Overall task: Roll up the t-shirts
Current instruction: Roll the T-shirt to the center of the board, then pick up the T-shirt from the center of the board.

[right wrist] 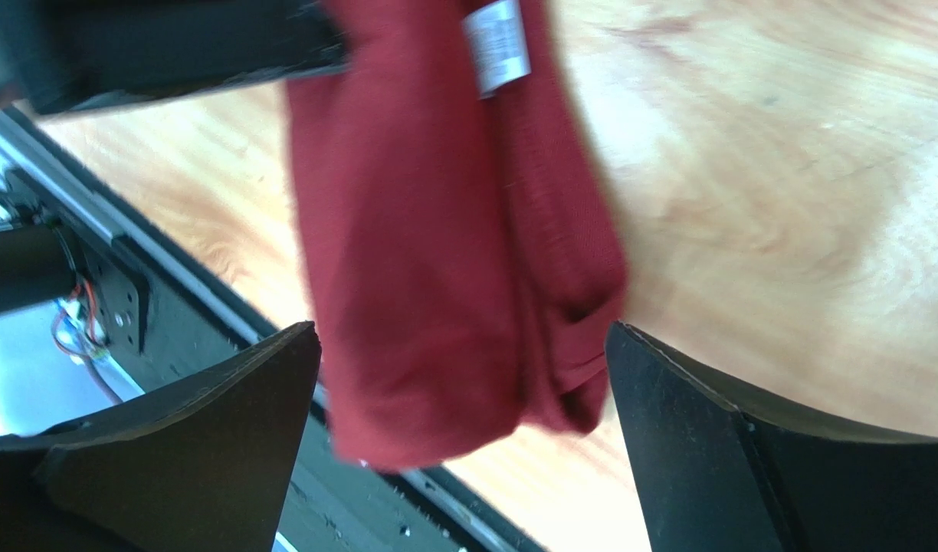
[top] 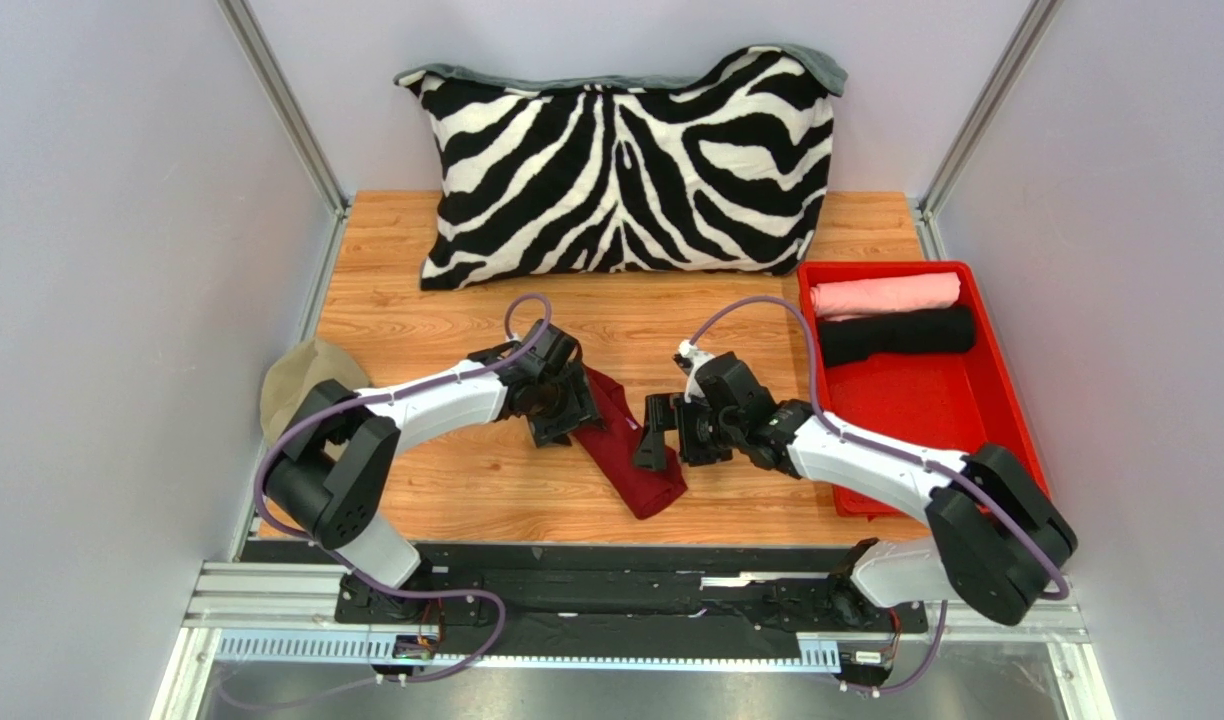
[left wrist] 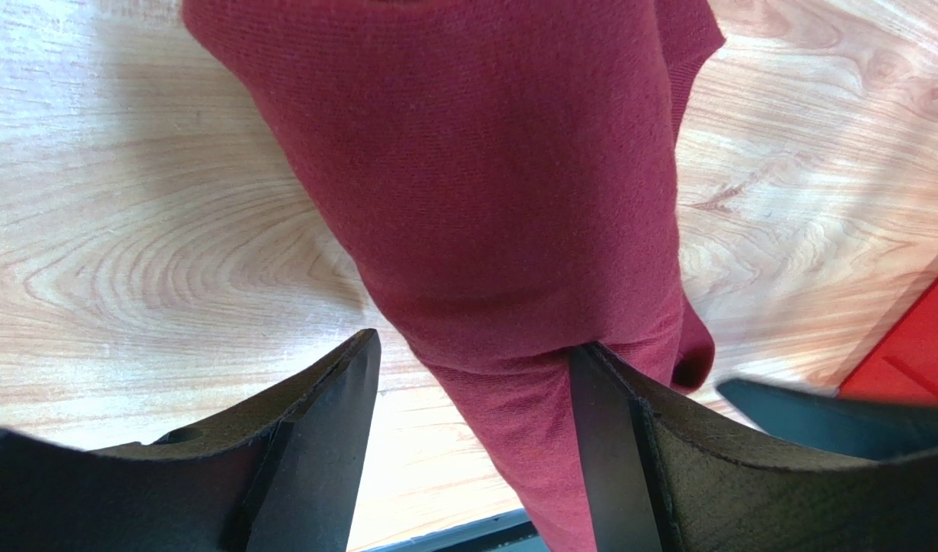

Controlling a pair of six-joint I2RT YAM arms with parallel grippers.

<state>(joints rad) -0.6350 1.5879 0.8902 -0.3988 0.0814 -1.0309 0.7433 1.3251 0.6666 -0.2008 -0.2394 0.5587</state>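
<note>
The maroon t-shirt (top: 629,450) lies as a long narrow bundle on the wooden table, between both grippers. My left gripper (top: 561,417) is open at its far end. In the left wrist view the cloth (left wrist: 497,173) runs between the spread jaws (left wrist: 474,403), and the right finger (left wrist: 606,449) touches it. My right gripper (top: 660,438) is open at its near side. In the right wrist view the shirt's end (right wrist: 439,265) sits between the wide jaws and its white label (right wrist: 493,44) lies beyond the fingertips. A rolled pink t-shirt (top: 884,293) and a rolled black t-shirt (top: 896,333) lie in the tray.
The zebra-striped pillow (top: 626,158) leans against the back wall. The bright red tray (top: 1009,405) stands at the right. A beige cloth item (top: 306,383) lies at the left table edge. A black rail (top: 618,578) runs along the front edge, just below the shirt's near end.
</note>
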